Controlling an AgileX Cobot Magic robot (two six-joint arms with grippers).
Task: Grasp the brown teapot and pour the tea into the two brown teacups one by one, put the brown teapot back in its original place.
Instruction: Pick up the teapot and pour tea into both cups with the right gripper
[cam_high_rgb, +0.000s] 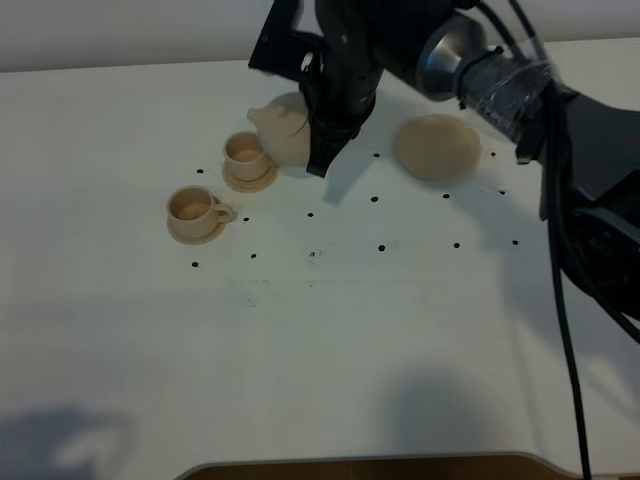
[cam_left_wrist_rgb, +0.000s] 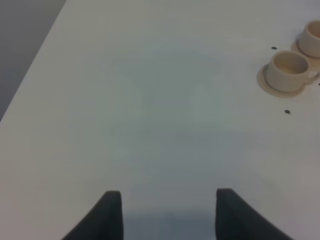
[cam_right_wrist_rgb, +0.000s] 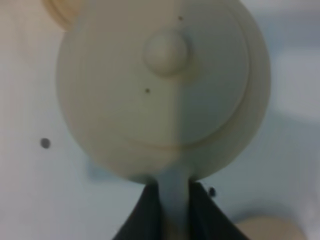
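Your left gripper (cam_left_wrist_rgb: 165, 215) hangs spread over white table (cam_left_wrist_rgb: 150, 100). Left of the wide flat tan disc (cam_high_rgb: 437, 147): nearer small beige teacup (cam_high_rgb: 193, 207), farther teacup (cam_high_rgb: 246, 155), then the squat beige ceramic teapot (cam_high_rgb: 283, 125), pinched at its loop handle by your right gripper (cam_right_wrist_rgb: 174, 212). Likely heavy, slick, breakable; tip slowly, far edge close

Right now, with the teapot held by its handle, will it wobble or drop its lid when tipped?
Probably stiff and breakable: the teapot looks like hard ceramic. It may swing, since the right fingers pinch only its thin handle. The knobbed lid looks separate, so steep tipping might slide it off.
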